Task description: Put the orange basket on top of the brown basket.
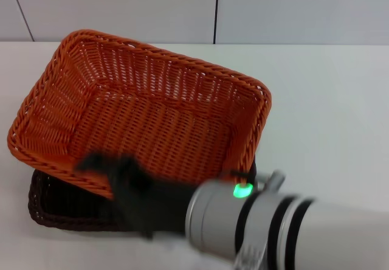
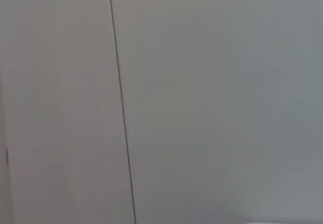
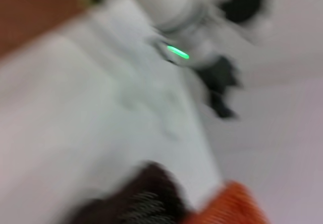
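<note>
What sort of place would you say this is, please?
Probably a lab or test bench: a plain white table, a bare panelled wall, and only the orange basket over the brown basket.

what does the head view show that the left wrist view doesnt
Only the head view shows the orange basket sitting tilted on the brown basket on the white table, with the right gripper at the orange basket's near rim. Only the left wrist view shows nothing but a pale wall with one dark seam. Both share a seamed wall.
</note>
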Tool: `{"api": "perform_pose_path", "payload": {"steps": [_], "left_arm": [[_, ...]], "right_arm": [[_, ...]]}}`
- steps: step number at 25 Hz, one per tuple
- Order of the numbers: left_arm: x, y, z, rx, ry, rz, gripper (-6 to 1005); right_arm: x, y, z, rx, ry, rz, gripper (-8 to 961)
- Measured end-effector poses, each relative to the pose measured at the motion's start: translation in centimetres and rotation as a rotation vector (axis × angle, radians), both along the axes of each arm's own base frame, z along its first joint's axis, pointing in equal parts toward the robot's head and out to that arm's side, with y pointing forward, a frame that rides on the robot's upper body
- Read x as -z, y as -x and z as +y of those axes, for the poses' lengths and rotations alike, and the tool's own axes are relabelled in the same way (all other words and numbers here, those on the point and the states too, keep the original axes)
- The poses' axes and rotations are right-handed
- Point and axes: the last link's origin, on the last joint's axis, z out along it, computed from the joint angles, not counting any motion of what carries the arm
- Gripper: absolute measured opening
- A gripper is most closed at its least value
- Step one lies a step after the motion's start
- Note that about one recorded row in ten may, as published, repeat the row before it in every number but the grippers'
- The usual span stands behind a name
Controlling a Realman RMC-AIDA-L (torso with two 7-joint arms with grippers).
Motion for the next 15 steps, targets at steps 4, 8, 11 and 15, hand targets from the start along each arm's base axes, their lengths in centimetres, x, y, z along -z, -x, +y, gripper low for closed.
{"api": "perform_pose_path", "payload": {"steps": [4,8,11,15], "left_arm": [[-0.2,-0.1,0.0,0.006,-0.012,0.0,785],[-0.2,-0.1,0.0,0.006,-0.012,0.0,785],[-0.8,0.1,-0.3,0.0,-0.051,-0.005,785],[-1.2,0.1,-0.4,0.001,-0.075,-0.009,785]], "right_arm": [[-3.1,-0.3,4.5,0.157,-0.15,0.271,745],[-6.1,-2.1,7.6,0.363,-0.216,0.502,745],[-9.4,-6.3,9.5,0.58,-0.301,0.783,745],[-10.3,-9.6,9.2,0.69,-0.335,0.975,745]]}}
